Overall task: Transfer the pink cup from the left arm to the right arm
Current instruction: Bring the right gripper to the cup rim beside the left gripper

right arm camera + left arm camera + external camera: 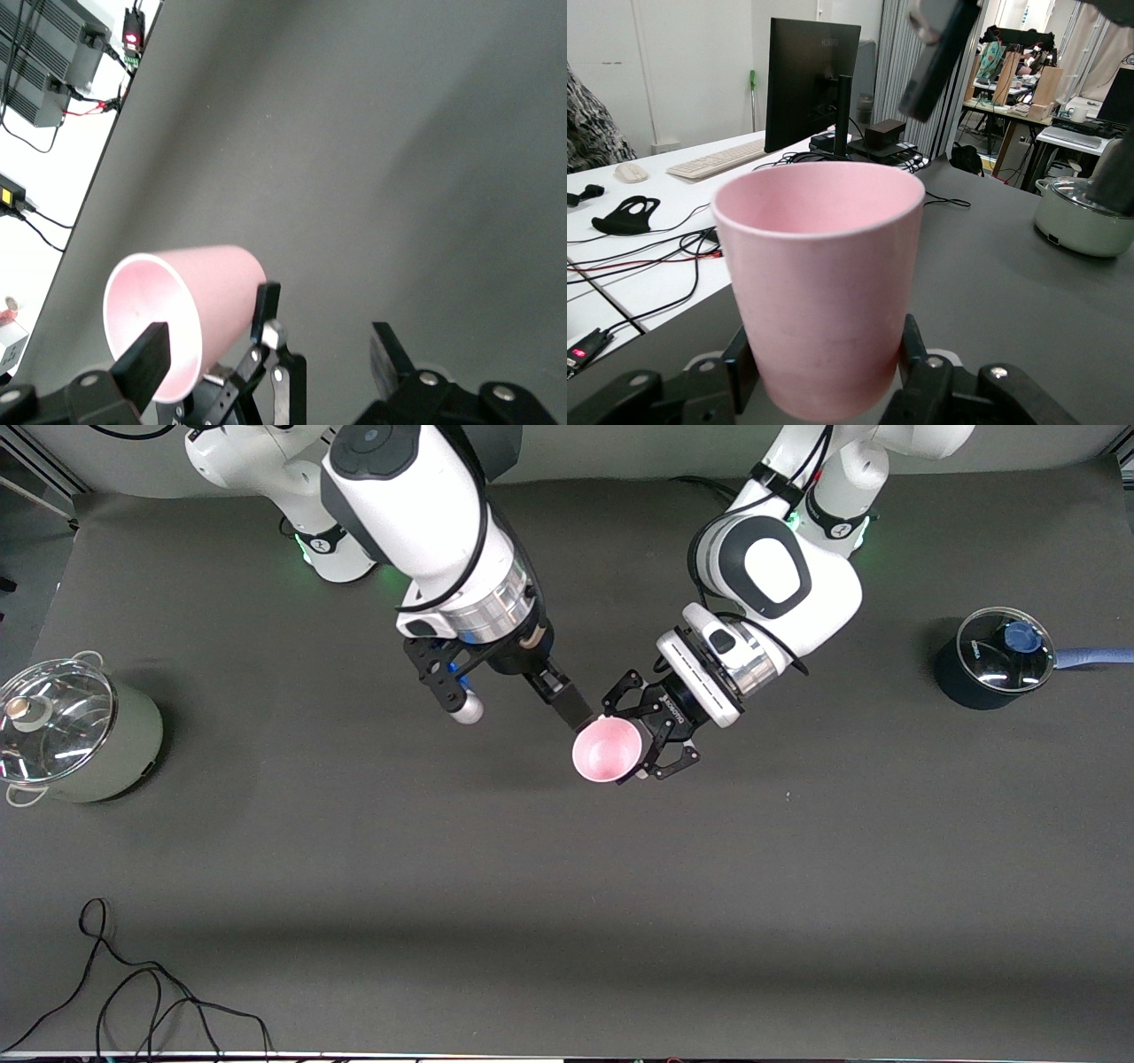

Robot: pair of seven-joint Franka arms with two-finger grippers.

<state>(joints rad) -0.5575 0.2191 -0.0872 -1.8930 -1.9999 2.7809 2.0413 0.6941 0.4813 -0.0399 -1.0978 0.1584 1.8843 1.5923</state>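
The pink cup (606, 749) is held in the air over the middle of the table, roughly upright with its mouth toward the front camera. My left gripper (640, 737), the skeletal black one, is shut on the cup's lower body; in the left wrist view the cup (819, 274) sits between its two pads (741, 365). My right gripper (578, 714) is open right at the cup's rim. In the right wrist view one of its fingers (146, 356) overlaps the cup's mouth (151, 310) and the other stands wide apart from the cup.
A grey-green pot with a glass lid (75, 731) stands at the right arm's end of the table, also in the left wrist view (1085, 217). A dark blue glass-lidded pot (994, 657) stands at the left arm's end. A black cable (133, 992) lies near the front edge.
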